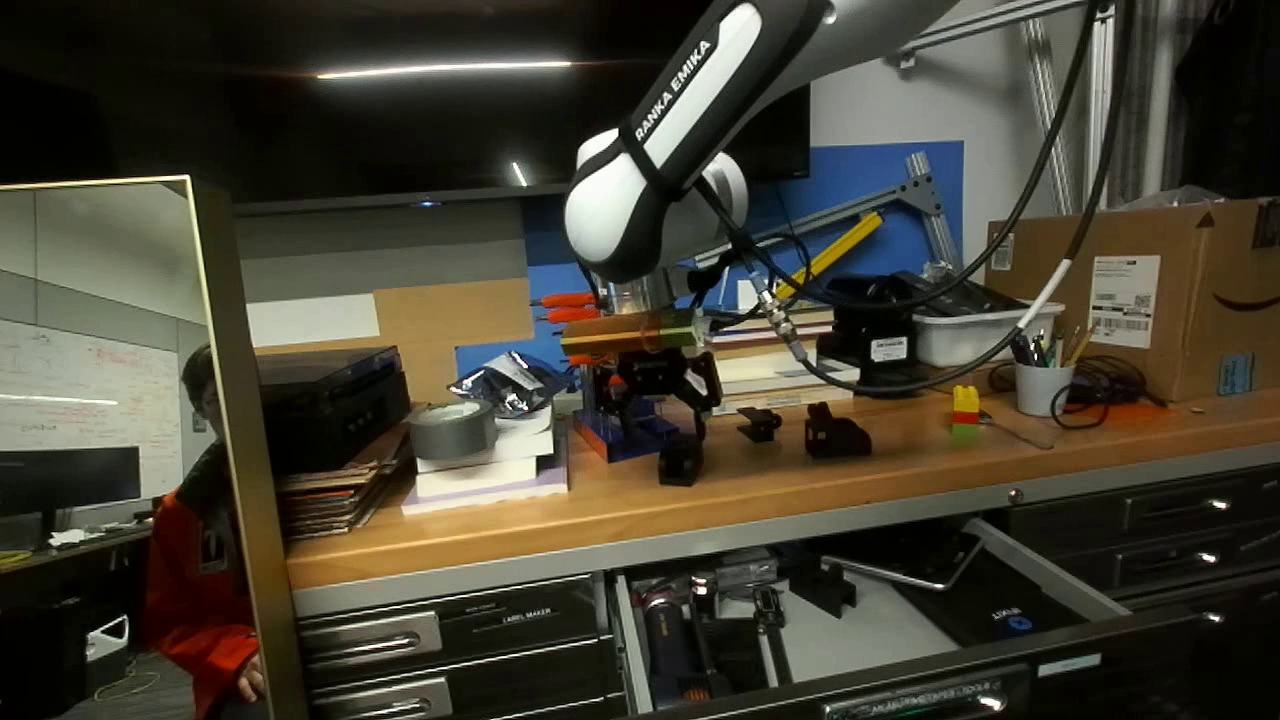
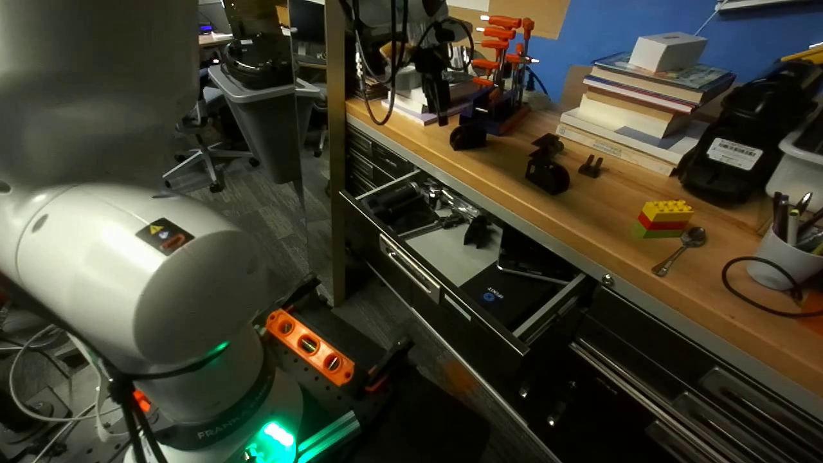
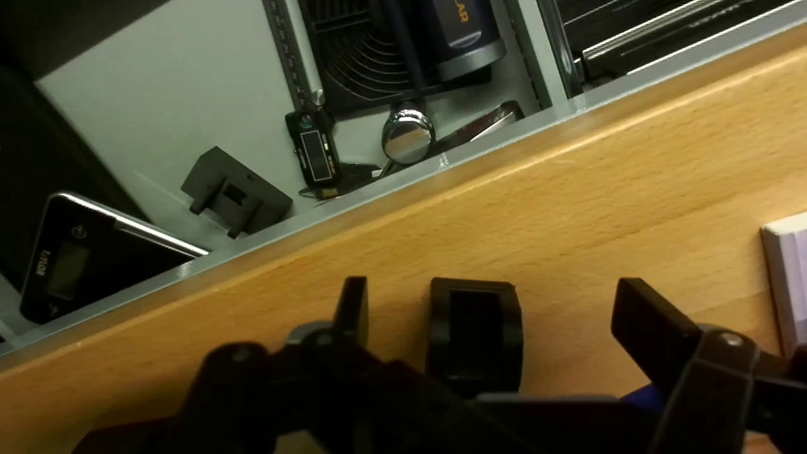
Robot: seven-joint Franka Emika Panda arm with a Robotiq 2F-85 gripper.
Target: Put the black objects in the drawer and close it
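My gripper (image 3: 495,309) is open above the wooden bench. Between its spread fingers, as seen in the wrist view, stands a chunky black object (image 3: 476,334), closer to the left finger and not visibly touched. In an exterior view that black object (image 1: 681,462) sits just below the gripper (image 1: 662,418). Other black objects are on the benchtop: a chunky one (image 1: 838,437) and a smaller clip-like one (image 1: 760,424); a two-pronged piece (image 2: 590,167) also shows. The drawer (image 2: 479,334) is pulled out below the bench edge, with a black bracket (image 3: 236,195) inside.
The drawer also contains calipers (image 3: 315,151), a scale (image 3: 69,265) and tools. Around the gripper are a tool rack with orange handles (image 2: 495,45) and a book stack with a tape roll (image 1: 453,430). Toy bricks (image 2: 665,218) and a spoon (image 2: 693,238) lie farther along.
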